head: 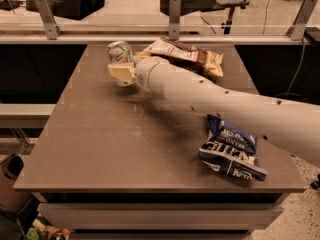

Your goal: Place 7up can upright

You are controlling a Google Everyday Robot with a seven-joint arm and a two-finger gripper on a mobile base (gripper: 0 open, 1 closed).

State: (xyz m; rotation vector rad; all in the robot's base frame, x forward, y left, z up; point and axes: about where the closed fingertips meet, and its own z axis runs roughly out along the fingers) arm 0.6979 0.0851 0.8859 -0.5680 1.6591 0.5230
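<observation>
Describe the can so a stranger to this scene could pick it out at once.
Start at the brown table, then follow the white arm to its tip. There the gripper holds the can near the table's back edge. It is the only small shiny cylinder, pale green-white, unlike the flat brown bag and blue bag.
</observation>
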